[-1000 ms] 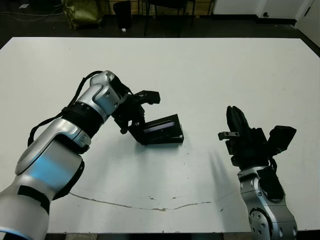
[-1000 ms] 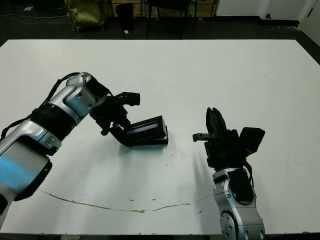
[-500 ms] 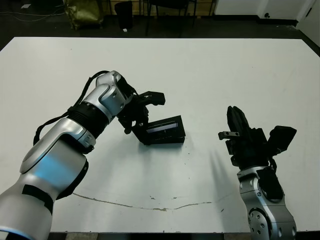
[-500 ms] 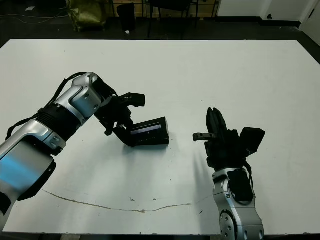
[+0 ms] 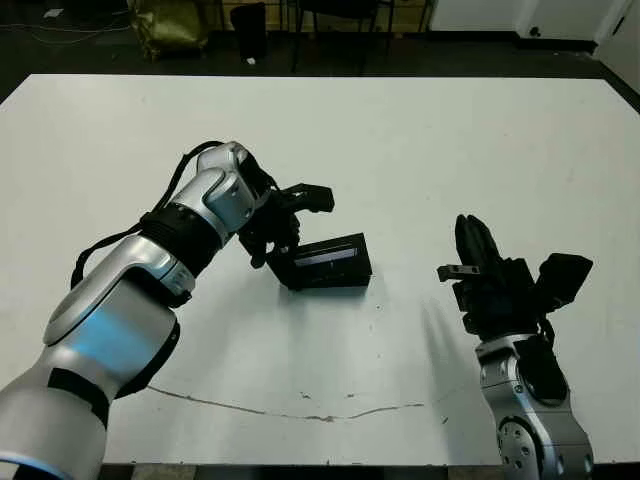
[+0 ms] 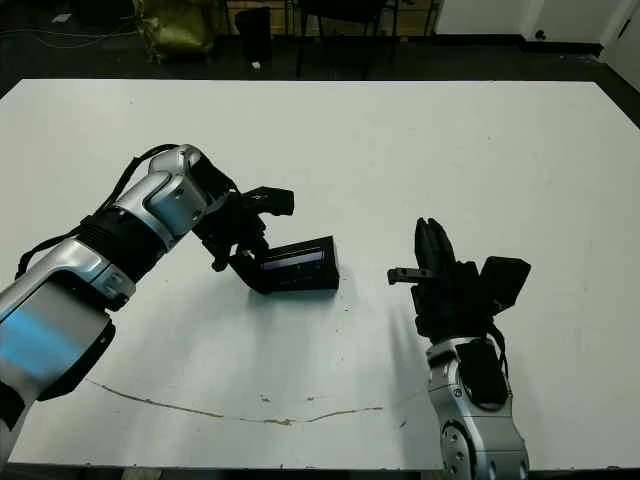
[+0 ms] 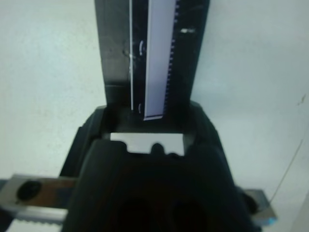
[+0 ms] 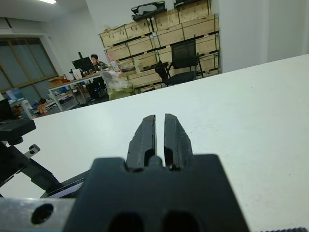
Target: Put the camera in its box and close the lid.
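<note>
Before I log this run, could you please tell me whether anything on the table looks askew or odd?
Yes: the flat black windowed lid sits tilted, raised along one long edge, on the shallow black box, not closed flat. The left gripper is at its end.

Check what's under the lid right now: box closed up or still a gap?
The lid sits tilted on the box, its far edge raised, the left gripper at its end. The camera cannot be seen; the lid covers the inside.

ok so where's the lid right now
In the head views the lid sits left of the table's middle, tilted on the box, with the left gripper at its left end; the right gripper stands well apart.
</note>
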### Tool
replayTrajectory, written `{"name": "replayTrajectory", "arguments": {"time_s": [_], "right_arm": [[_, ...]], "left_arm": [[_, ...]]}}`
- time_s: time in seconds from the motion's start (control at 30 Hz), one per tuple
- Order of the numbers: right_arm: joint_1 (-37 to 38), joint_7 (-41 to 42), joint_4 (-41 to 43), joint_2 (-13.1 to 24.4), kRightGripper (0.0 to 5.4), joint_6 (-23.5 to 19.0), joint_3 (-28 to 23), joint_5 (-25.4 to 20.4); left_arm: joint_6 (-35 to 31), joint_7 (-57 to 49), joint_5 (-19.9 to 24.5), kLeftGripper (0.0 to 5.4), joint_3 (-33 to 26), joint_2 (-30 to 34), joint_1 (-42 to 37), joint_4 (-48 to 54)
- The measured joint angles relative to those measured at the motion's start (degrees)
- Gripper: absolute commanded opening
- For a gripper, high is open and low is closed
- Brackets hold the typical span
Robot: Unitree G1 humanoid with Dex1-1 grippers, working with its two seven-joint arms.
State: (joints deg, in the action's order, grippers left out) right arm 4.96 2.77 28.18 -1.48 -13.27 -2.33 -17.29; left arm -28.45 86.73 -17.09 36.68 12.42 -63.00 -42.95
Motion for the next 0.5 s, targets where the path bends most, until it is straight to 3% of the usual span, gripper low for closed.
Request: {"name": "replayTrajectory", "arguments": {"time_s": [0.4, 0.5], "right_arm": [[0.07, 0.18, -0.20, -0.02, 0.00, 0.05, -0.03, -0.03], [0.10, 0.31, -0.21, -0.05, 0.00, 0.05, -0.04, -0.26]], "left_arm": [[0.99, -0.52, -0.74, 2.07, -0.14, -0.96, -0.17, -0.67], [1.99, -0.83, -0.83, 2.64, -0.06, -1.01, -0.08, -0.60]]}}
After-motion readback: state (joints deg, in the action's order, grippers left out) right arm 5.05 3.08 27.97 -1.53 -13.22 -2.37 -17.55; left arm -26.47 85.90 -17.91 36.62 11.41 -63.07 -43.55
